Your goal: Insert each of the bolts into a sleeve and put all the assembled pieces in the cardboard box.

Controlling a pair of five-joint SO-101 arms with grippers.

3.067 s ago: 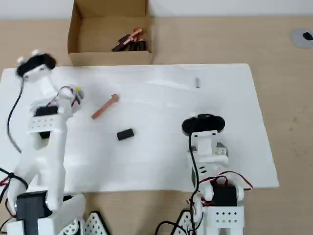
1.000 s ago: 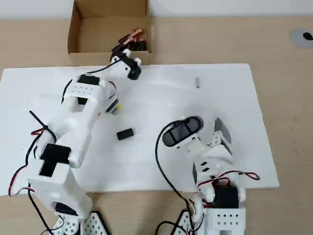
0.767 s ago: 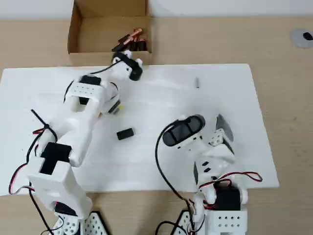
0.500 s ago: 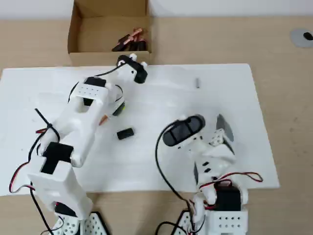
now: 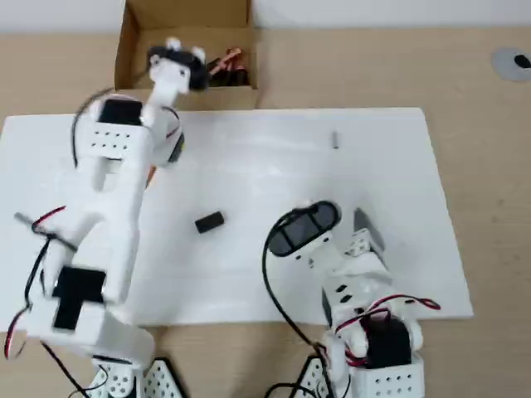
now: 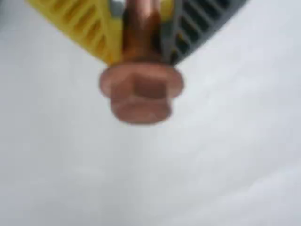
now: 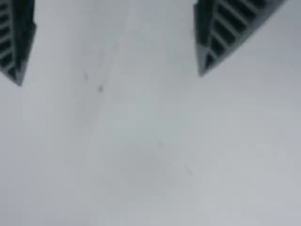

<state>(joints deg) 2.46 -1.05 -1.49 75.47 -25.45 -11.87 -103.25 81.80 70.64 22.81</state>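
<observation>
The left arm stretches along the left side of the white sheet (image 5: 398, 166) toward the cardboard box (image 5: 216, 98), which sits on the wooden counter (image 5: 481, 124) just beyond the sheet's far edge. The left tool (image 5: 170, 153) hangs over the sheet just in front of the box's front wall. In the left wrist view, the left tool (image 6: 141, 59) is clamped on a copper bolt (image 6: 141, 89). A yellow finger (image 6: 84, 28) and a dark finger (image 6: 197, 23) press the shank, and the flanged hex head sticks out past the fingertips over the white surface. A bit of the bolt's orange (image 5: 152, 174) shows beside the arm in the high view.

Inside the box, in its right front corner, lie the assembled pieces (image 5: 226, 70), black and copper.

The black sleeve (image 5: 209, 221) lies alone on the sheet, well in front of the box and roughly in line with its right half.

A small grey piece (image 5: 335, 139) lies on the sheet to the right of the box, near the sheet's far edge.

The right tool (image 5: 365, 236) is far from the box, to its right and toward the near side. Its own view shows the right tool (image 7: 110, 77) spread wide, with nothing between the two dark fingers (image 7: 225, 33) and bare white sheet below.
</observation>
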